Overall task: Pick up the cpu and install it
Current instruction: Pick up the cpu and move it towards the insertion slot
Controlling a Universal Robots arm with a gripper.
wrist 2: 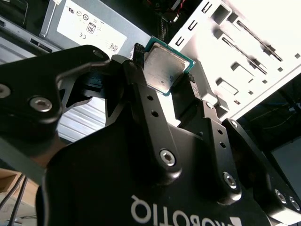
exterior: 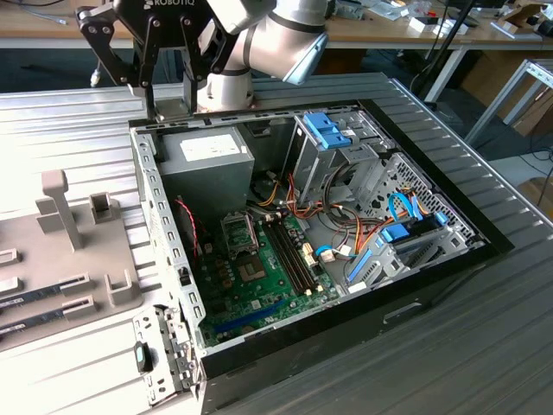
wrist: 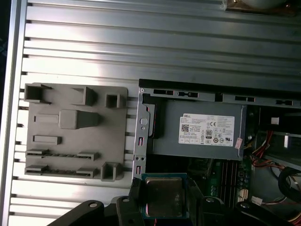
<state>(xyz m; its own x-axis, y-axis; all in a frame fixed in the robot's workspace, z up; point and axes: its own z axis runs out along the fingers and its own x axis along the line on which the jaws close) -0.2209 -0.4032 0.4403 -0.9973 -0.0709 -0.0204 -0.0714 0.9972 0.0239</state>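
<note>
While its claw is pinched narrow on the edges of the cpu, the arm hangs at the eleven o'clock corner of the open computer case in the exterior view, near the power supply. A slip from so thin a hold, or a knock on the case's rim, could drop or tilt the chip. Open room lies toward five o'clock over the socket frame, with cables crowding its two o'clock side.

Ribbed metal table, open computer case, grey fixture tray
</note>
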